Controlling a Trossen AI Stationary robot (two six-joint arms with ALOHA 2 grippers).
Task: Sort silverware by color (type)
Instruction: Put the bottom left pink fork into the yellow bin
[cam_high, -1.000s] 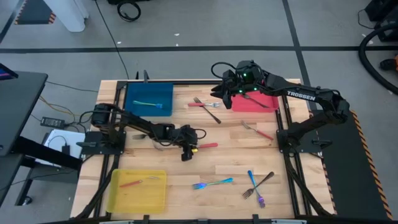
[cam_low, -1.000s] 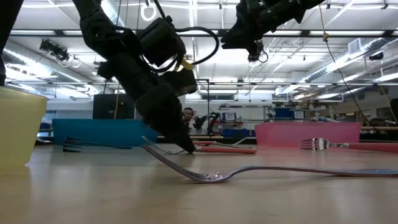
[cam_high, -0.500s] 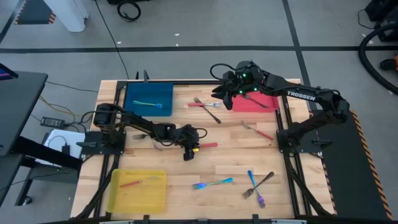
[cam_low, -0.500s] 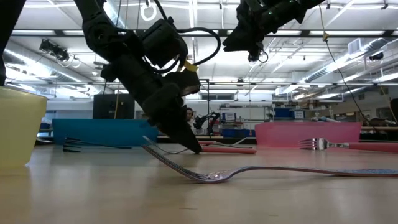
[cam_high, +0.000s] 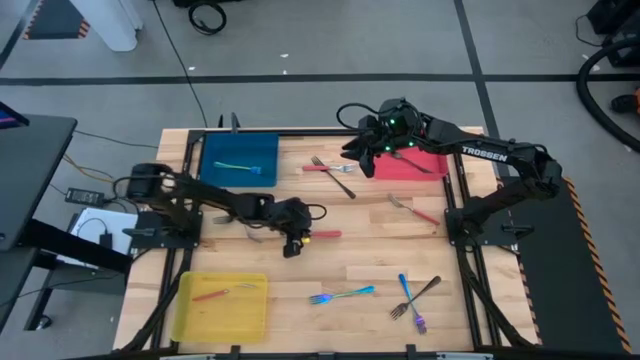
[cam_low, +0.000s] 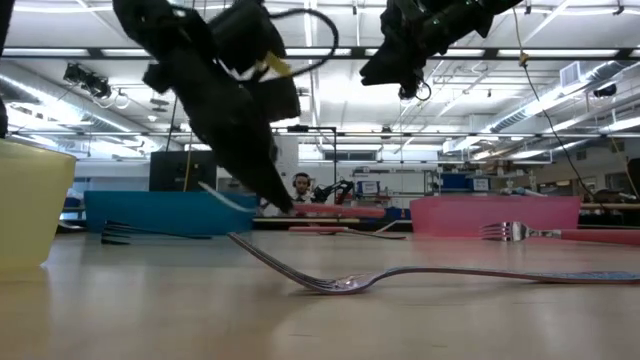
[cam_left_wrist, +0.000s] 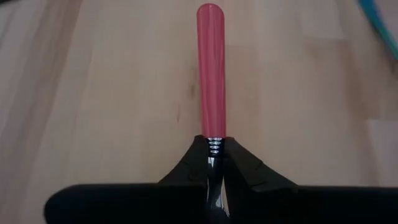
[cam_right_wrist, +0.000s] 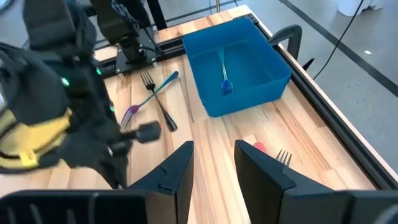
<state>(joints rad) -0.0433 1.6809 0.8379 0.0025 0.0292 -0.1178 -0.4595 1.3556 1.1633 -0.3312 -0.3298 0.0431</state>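
We see a wooden table (cam_high: 330, 265) with three trays on it: a yellow tray (cam_high: 222, 310) at the near left, a blue tray (cam_high: 238, 158) at the far left and a red tray (cam_high: 410, 163) at the far right.

The left arm reaches across the middle of the table. Its left gripper (cam_high: 292, 243) is pinched on a red-handled utensil (cam_high: 325, 235) at the metal neck, and the low view shows that utensil lifted clear of the wood, its handle roughly level. In the left wrist view the two fingers (cam_left_wrist: 193, 163) meet on the silver neck, with the red handle pointing straight away from them.

The right arm hangs over the far side, its right gripper (cam_high: 362, 150) above the near-left edge of the red tray — fingers spread apart with nothing between them.

The rest of the silverware lies scattered:
- a red-handled fork (cam_high: 413, 211) right of centre
- a red fork crossed with a dark fork (cam_high: 335, 177) at far centre
- an iridescent fork (cam_high: 341, 295) near centre
- a purple-blue piece crossed with a dark one (cam_high: 412, 300) to its right

Each tray holds a piece — a teal utensil (cam_high: 240, 167) in blue, a red one (cam_high: 212, 294) in yellow, a dark fork (cam_high: 414, 160) in red.
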